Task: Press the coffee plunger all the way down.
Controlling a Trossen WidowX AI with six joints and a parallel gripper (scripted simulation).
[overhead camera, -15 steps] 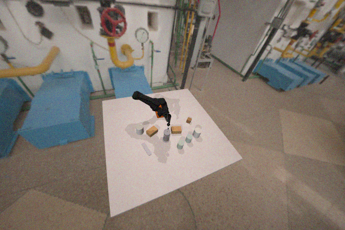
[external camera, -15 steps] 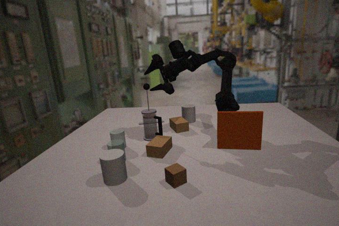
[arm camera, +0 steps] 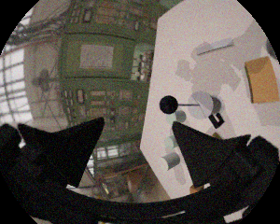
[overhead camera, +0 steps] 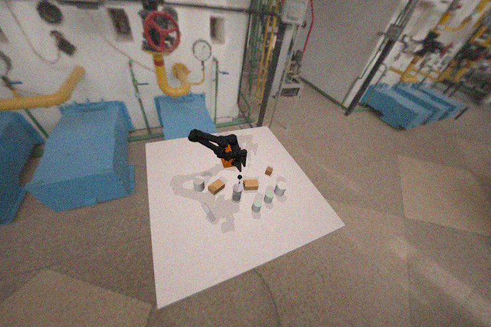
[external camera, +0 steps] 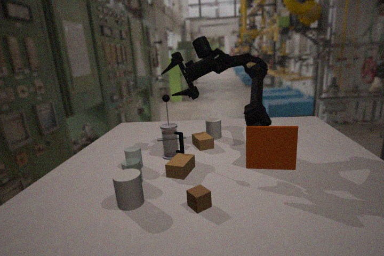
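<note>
The coffee press point(overhead camera: 236, 194) point(external camera: 170, 146) stands upright on the white table, its black handle point(external camera: 182, 142) toward the robot's side. Its plunger is up: the thin rod rises well above the lid, with the black knob point(overhead camera: 239, 177) point(external camera: 165, 97) point(arm camera: 168, 105) on top. My gripper point(external camera: 166, 85) point(arm camera: 139, 122) is wide open and empty, tilted, with its fingertips above knob height in the exterior view. The lower fingertip is close to the knob, slightly above it and to its right. In the wrist view the knob shows just beyond the right fingertip. Contact cannot be made out.
Wooden blocks point(overhead camera: 216, 186) point(overhead camera: 250, 184) point(external camera: 199, 199) lie near the press. A grey cylinder point(overhead camera: 198, 184) point(external camera: 213, 128), another grey cylinder point(overhead camera: 279, 189) point(external camera: 128, 190) and greenish cylinders point(overhead camera: 268, 196) point(overhead camera: 256, 205) stand around it. An orange panel point(external camera: 271, 148) stands near the arm's base. A pale bar point(overhead camera: 208, 212) lies on the table.
</note>
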